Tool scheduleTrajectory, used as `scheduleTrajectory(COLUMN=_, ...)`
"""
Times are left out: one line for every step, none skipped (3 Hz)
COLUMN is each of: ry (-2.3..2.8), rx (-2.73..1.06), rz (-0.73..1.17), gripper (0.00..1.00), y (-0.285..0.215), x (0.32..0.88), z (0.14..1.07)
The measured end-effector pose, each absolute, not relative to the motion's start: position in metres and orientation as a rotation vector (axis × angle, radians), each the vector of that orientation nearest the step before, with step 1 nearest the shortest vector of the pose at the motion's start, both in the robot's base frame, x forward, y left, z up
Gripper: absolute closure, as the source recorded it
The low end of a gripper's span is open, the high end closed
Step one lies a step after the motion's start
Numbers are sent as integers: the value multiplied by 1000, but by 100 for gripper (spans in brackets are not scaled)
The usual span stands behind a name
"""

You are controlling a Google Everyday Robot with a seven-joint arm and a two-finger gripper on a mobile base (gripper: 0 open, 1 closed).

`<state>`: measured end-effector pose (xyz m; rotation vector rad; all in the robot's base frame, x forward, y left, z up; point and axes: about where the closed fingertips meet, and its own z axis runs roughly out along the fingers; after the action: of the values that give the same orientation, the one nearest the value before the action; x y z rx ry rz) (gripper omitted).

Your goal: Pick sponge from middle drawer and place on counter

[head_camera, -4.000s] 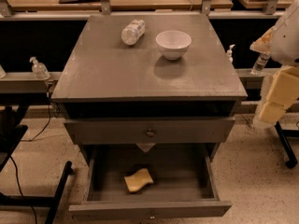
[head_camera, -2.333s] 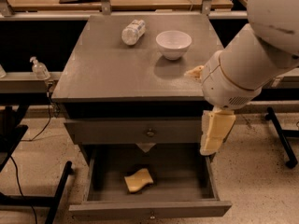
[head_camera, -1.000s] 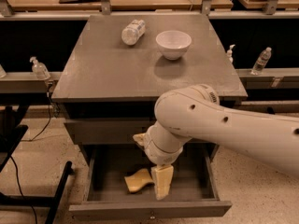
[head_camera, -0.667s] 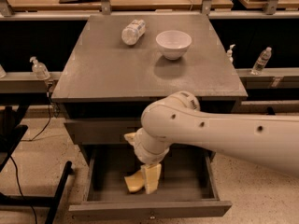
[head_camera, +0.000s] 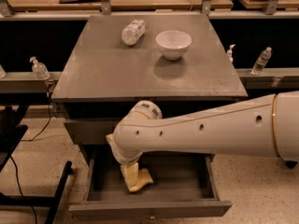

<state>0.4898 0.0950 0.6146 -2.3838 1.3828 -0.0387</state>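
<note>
Fingers (head_camera: 130,171) by one sponge (head_camera: 144,178), one drawer (head_camera: 187,185)

One high front camera looks down on counter (head_camera: 107,69) and middle drawer (head_camera: 187,181); gripper (head_camera: 132,180) inside it.

One counter (head_camera: 117,73) carries one white bowl (head_camera: 173,44) and one lying water bottle (head_camera: 133,31); below it are two drawers, one shut drawer front (head_camera: 86,130) and, nearer, the open middle drawer (head_camera: 149,208) with one sponge (head_camera: 145,178) in it. One arm (head_camera: 210,134) comes from the right, its one gripper (head_camera: 132,175) down in that drawer at the sponge; beside the counter stand one pump bottle (head_camera: 39,69) on the left, a second pump bottle (head_camera: 230,53) on the right, and one upright water bottle (head_camera: 261,60) farther right.
</note>
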Motion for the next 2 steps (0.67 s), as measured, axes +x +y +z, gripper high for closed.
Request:
scheduleTrajectory(ry=1383, rx=-2384, rz=-39, gripper=0, y=95, x=490, z=615)
scheduleTrajectory(ry=1408, rx=-2456, rz=14, gripper=0, y=85, x=490, z=585)
